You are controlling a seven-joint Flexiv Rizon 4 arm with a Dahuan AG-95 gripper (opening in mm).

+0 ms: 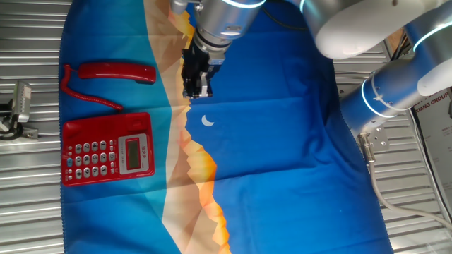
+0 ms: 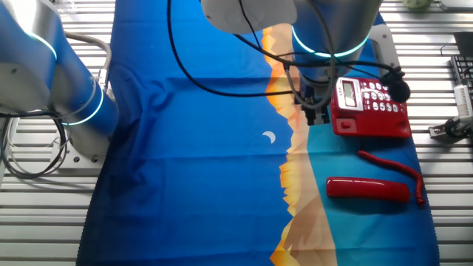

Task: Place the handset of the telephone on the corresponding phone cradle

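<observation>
In one fixed view, a small grey device [image 1: 20, 106] sits at the far left edge on the slatted metal counter [image 1: 35, 212], partly cut off and too small to identify. Just right of it, on the blue and orange cloth [image 1: 282, 162], the telephone [image 1: 108, 149] lies at left centre with its keypad and display facing up; its phone cradle [image 1: 106, 121] along the upper edge is unoccupied. The handset [image 1: 116, 72] lies apart above it in the upper left, joined by a thin red cord [image 1: 88, 95]. Right of the handset, the pincer [image 1: 197, 89] hangs well above the cloth at upper centre holding nothing; its fingers are dark and close together, and whether they are spread or pressed together cannot be told. In the other fixed view the arm and cables hide part of the telephone's left side. The arm [image 1: 395, 63] runs off the frame at top and right.
</observation>
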